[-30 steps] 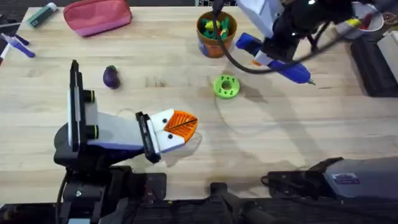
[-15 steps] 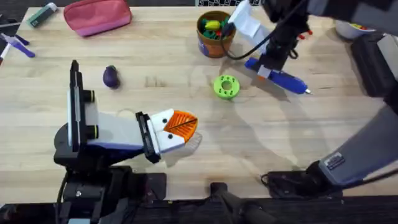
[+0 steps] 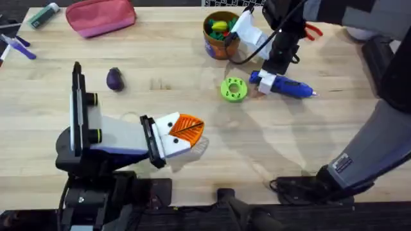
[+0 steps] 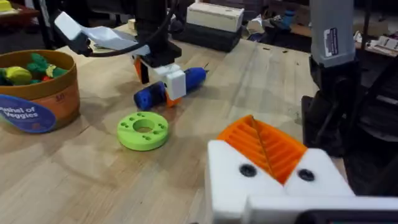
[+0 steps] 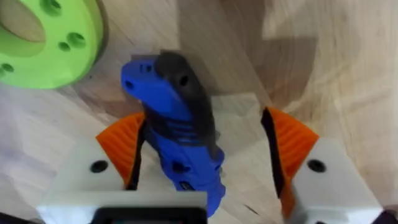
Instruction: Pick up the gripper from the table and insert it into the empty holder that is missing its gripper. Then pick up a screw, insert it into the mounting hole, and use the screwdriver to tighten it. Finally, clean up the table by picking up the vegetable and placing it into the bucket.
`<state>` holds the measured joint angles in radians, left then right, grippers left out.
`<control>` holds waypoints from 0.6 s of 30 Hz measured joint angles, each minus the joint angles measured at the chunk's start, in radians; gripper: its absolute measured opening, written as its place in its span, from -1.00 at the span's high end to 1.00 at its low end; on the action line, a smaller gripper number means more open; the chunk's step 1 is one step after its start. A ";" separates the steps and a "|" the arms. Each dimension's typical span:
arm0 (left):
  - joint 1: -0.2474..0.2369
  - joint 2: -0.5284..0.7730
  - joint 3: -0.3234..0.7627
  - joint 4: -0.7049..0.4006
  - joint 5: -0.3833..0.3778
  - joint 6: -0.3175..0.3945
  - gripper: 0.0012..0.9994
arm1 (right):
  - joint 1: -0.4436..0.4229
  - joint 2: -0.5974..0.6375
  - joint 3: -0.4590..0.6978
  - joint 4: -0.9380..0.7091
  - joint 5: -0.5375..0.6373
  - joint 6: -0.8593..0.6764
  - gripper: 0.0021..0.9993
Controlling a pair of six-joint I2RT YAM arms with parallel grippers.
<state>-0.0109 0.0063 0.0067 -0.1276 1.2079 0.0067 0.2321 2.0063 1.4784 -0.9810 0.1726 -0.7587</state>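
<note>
The blue screwdriver [image 3: 287,86] lies flat on the table just right of a green disc [image 3: 233,89]. My right gripper [image 3: 267,81] stands over its thick end, open. In the right wrist view the screwdriver [image 5: 171,112] leans on one orange pad [image 5: 121,146], with a gap to the other. The left wrist view shows the same gripper [image 4: 159,77] and screwdriver [image 4: 151,96]. My left gripper [image 3: 186,130] rests low near the table's front, shut and empty, its orange fingers [image 4: 261,146] together. The purple vegetable [image 3: 114,79] lies at mid-left. The bucket [image 3: 221,35] stands at the back. The gripper is in its holder on my left arm, with the screw in.
A pink pouch [image 3: 101,16] and several markers [image 3: 19,46] lie at the back left. Red-handled pliers [image 3: 312,31] sit behind the right arm. The green disc [image 4: 142,130] lies between the bucket [image 4: 34,93] and my left gripper. Bare wood spans the middle and right front.
The right arm has come down and toward the front with the screwdriver, laid it on the table beside the green disc, and opened its fingers. The left arm has not moved.
</note>
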 joint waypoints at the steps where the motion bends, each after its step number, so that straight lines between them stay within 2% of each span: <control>1: 0.000 0.000 0.000 0.000 0.000 0.000 0.97 | 0.000 -0.002 0.000 0.002 0.000 0.008 -0.98; 5: 0.000 0.000 0.000 0.000 0.000 0.000 0.97 | 0.000 -0.031 0.000 0.008 -0.010 0.033 -0.98; 8: 0.000 0.000 0.000 0.000 0.000 0.000 0.92 | 0.000 -0.106 0.000 0.009 -0.057 0.043 -0.98; 10: 0.000 0.000 0.000 0.000 0.000 0.006 0.40 | 0.000 -0.177 0.000 0.008 -0.098 0.048 -0.98; 14: 0.000 0.000 0.000 0.000 0.000 0.004 -0.81 | 0.000 -0.347 0.000 0.019 -0.199 0.072 -0.99; 15: 0.000 0.000 0.000 0.000 0.000 0.004 -0.91 | 0.000 -0.385 0.000 0.020 -0.226 0.078 -0.98; 18: 0.000 0.000 0.000 0.000 0.000 0.004 -0.94 | 0.000 -0.478 0.000 0.021 -0.318 0.105 -0.98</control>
<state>-0.0109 0.0063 0.0067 -0.1276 1.2079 0.0105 0.2325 1.5284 1.4784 -0.9602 -0.1450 -0.6541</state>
